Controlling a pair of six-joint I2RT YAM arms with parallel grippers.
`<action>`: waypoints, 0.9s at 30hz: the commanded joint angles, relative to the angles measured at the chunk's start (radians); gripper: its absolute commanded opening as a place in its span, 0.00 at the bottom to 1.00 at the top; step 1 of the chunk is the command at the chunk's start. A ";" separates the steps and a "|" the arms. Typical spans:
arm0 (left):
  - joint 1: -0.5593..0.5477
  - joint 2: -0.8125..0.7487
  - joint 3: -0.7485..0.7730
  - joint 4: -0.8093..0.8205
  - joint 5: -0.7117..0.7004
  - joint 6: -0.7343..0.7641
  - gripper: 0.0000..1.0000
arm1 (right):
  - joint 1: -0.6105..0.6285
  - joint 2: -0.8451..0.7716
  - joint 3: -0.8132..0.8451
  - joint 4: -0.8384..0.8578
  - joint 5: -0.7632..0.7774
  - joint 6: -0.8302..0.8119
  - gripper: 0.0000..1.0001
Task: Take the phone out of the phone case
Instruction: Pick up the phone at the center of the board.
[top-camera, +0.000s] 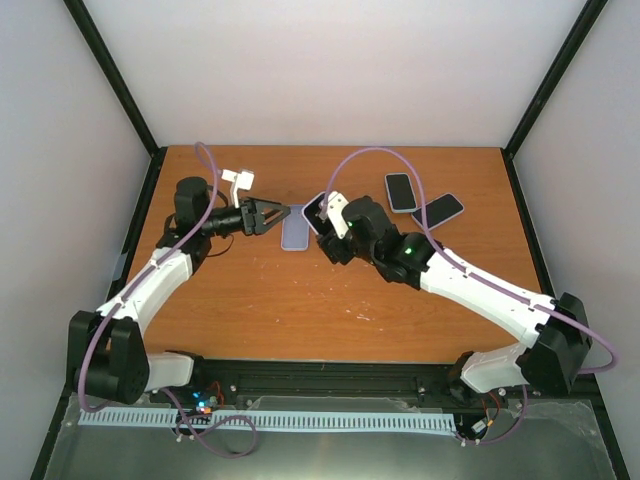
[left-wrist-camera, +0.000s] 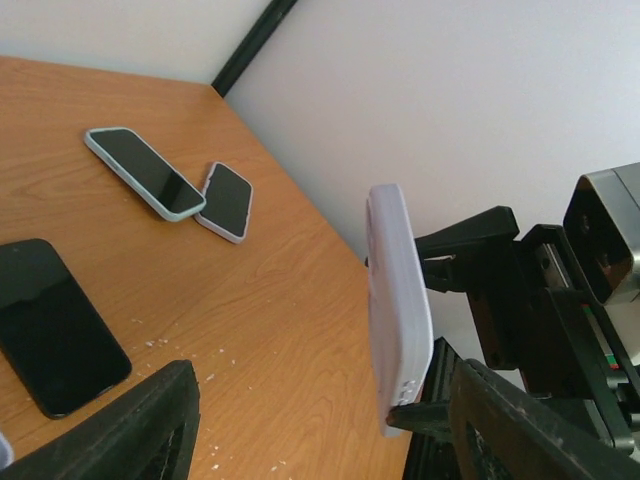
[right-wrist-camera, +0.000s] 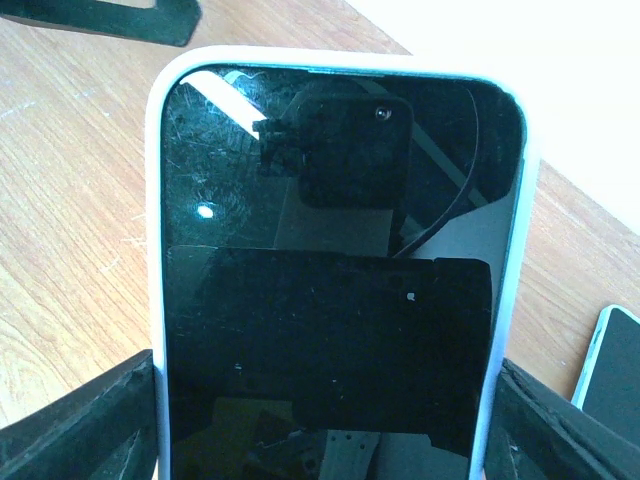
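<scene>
Left arm runs from the near left corner up along the left edge, then bends right, so the left gripper (top-camera: 278, 215) points across the desk (top-camera: 300, 320) at the other one. Its fingers (left-wrist-camera: 140, 425) stand apart with nothing clamped between them.

Right arm comes in on a long diagonal from the near right corner. I see the right gripper (top-camera: 322, 218) mid-desk, nearer the far edge, facing left. Its fingers (right-wrist-camera: 80, 425) are pressed onto both long edges of the phone case (left-wrist-camera: 398, 300), holding it clear of the desk, roughly upright with a slight tilt and edge-on to my left wrist cam.

Case is pale lavender-white with rounded corners. The phone (right-wrist-camera: 330, 300) sits in it, its dark screen filling the rim, with fine scratches and reflections on the glass.

A dark phone (left-wrist-camera: 55, 325) lies flat on the desk near the two grippers. A teal-rimmed phone (top-camera: 400, 191) and a pale-rimmed phone (top-camera: 440, 209) lie toward the far right corner, corners close; I can't tell if they touch
</scene>
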 joint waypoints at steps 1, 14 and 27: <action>-0.033 0.015 0.055 0.028 0.035 0.010 0.70 | 0.025 0.005 0.045 0.077 0.049 -0.033 0.67; -0.088 0.080 0.089 0.033 0.035 -0.008 0.61 | 0.054 0.045 0.063 0.097 0.138 -0.062 0.67; -0.108 0.119 0.113 0.066 0.048 -0.031 0.38 | 0.069 0.067 0.085 0.095 0.148 -0.061 0.67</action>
